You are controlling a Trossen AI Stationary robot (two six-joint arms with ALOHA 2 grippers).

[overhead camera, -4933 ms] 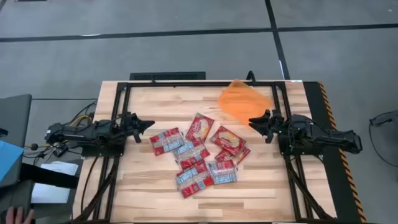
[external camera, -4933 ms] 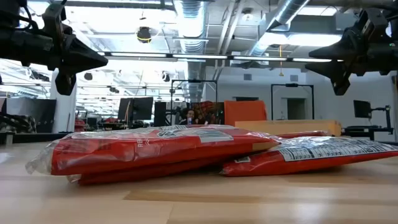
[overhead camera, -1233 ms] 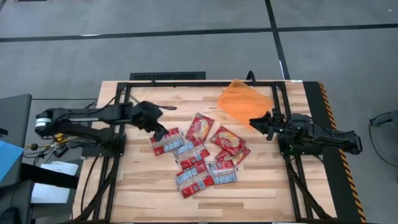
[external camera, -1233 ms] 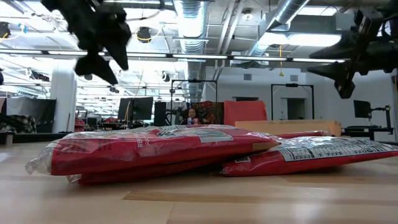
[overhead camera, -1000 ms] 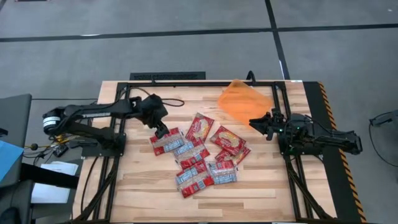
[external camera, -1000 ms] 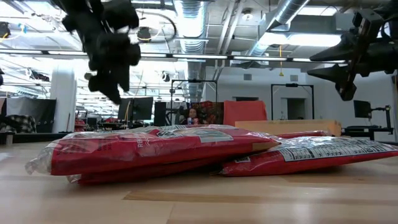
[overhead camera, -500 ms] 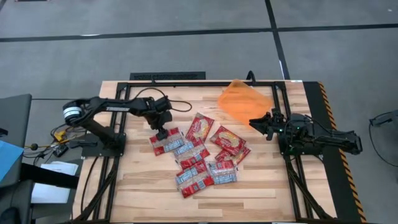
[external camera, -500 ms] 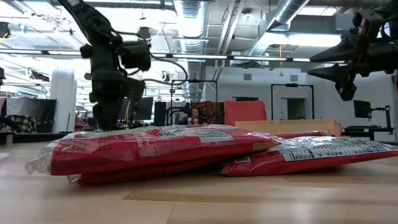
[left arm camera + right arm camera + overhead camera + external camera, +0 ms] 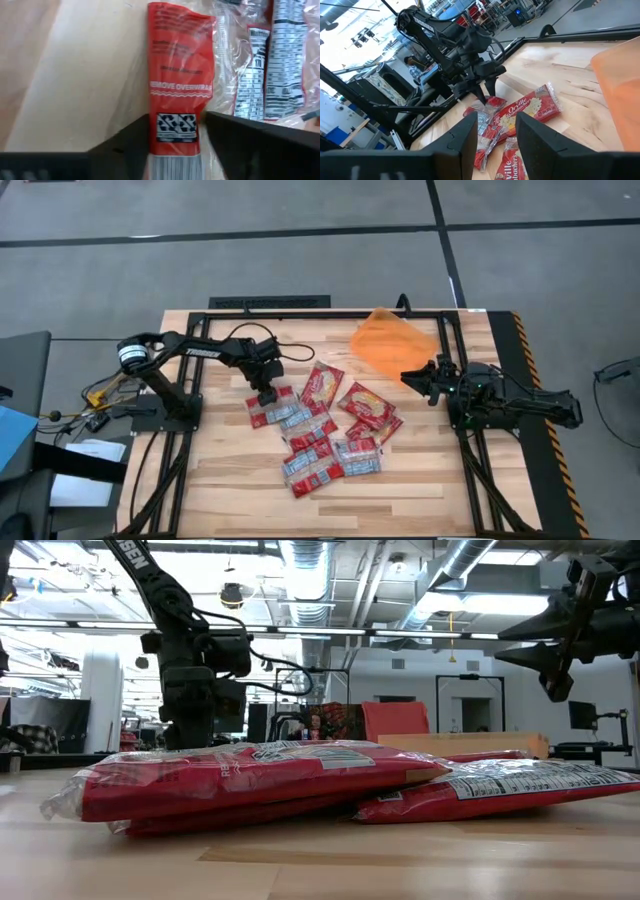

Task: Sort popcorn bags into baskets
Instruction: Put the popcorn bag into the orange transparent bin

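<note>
Left gripper is down on the pile's left-end popcorn bag, fingers straddling its red edge. Right gripper hovers with a narrow gap beside the orange basket, far right corner.

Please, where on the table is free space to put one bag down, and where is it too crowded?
Bare wood lies along the table's near edge, below the popcorn bags, and between them and the right gripper. The middle is crowded with overlapping bags, the left gripper is down on the leftmost one, and the orange basket fills the far right corner.
</note>
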